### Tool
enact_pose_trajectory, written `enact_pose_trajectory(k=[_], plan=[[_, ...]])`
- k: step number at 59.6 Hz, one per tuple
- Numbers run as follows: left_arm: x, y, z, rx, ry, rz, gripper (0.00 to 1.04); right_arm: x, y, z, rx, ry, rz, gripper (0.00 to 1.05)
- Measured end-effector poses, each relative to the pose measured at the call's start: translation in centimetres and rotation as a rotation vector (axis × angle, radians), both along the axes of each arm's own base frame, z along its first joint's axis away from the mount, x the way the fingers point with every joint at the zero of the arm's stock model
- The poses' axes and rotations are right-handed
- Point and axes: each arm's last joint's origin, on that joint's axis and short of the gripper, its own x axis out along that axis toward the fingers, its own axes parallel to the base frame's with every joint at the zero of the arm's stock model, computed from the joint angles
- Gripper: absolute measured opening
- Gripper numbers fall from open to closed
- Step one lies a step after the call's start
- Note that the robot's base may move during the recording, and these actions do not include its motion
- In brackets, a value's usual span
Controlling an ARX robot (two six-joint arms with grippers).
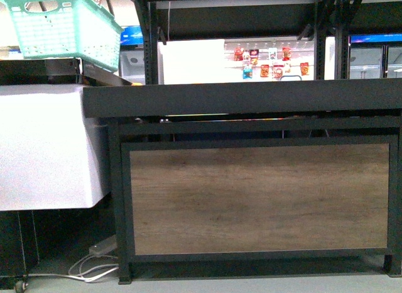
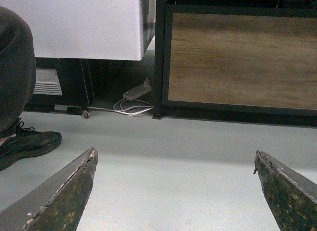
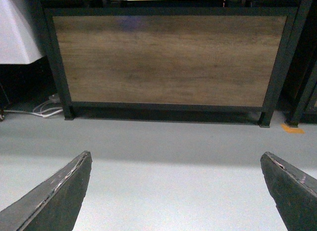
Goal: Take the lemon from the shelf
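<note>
The shelf (image 1: 251, 98) fills the front view: a black metal frame with a flat dark tray edge and a brown wood-grain front panel (image 1: 257, 199). The lemon is out of view in every frame. Neither arm shows in the front view. My left gripper (image 2: 174, 159) hangs low over the grey floor, open, nothing between its fingers; the shelf's panel (image 2: 242, 57) lies ahead of it. My right gripper (image 3: 176, 159) is also open and empty above the floor, facing the same panel (image 3: 168, 60).
A white-sided counter (image 1: 44, 148) stands left of the shelf, with a green plastic basket (image 1: 66, 26) above it. A power strip and white cables (image 2: 133, 99) lie on the floor by the shelf's leg. A person's dark shoe (image 2: 27, 144) is near the left gripper.
</note>
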Motion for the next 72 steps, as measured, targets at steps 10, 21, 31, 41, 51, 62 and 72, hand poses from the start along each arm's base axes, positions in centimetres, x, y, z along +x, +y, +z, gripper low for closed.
enact_pose_trajectory(k=[10, 21, 31, 41, 51, 62, 72], plan=[[0.00, 0.00, 0.00, 0.000, 0.000, 0.000, 0.97, 0.00, 0.00, 0.00, 0.000, 0.000, 0.001, 1.02], [0.00, 0.00, 0.00, 0.000, 0.000, 0.000, 0.97, 0.00, 0.00, 0.00, 0.000, 0.000, 0.000, 1.02], [0.00, 0.00, 0.00, 0.000, 0.000, 0.000, 0.97, 0.00, 0.00, 0.00, 0.000, 0.000, 0.000, 1.02], [0.00, 0.00, 0.00, 0.000, 0.000, 0.000, 0.97, 0.00, 0.00, 0.00, 0.000, 0.000, 0.000, 1.02], [0.00, 0.00, 0.00, 0.000, 0.000, 0.000, 0.97, 0.00, 0.00, 0.00, 0.000, 0.000, 0.000, 1.02], [0.00, 0.00, 0.00, 0.000, 0.000, 0.000, 0.97, 0.00, 0.00, 0.00, 0.000, 0.000, 0.000, 1.02], [0.00, 0.00, 0.00, 0.000, 0.000, -0.001, 0.97, 0.00, 0.00, 0.00, 0.000, 0.000, 0.000, 1.02]])
